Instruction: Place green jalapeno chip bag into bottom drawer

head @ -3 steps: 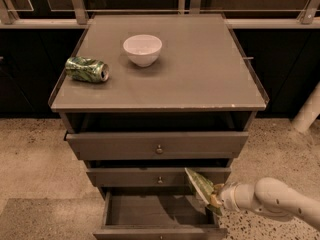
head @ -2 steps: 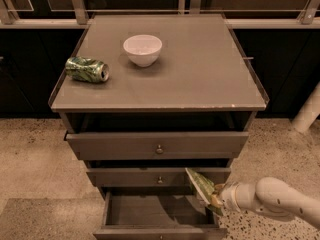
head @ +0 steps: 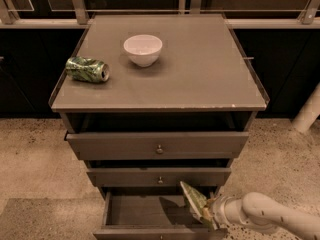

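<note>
The green jalapeno chip bag is held upright over the right part of the open bottom drawer. My gripper reaches in from the lower right on a white arm and is shut on the bag's lower right edge. The bag hangs well above the drawer's floor, close to its right wall. The drawer is pulled out, and its floor shows bare to the left of the bag.
A white bowl and a crushed green can sit on the cabinet top. The two knobbed drawers above are slightly pulled out. A white post stands at the right on the speckled floor.
The bag and gripper have moved down; they stay over the right side of the open bottom drawer.
</note>
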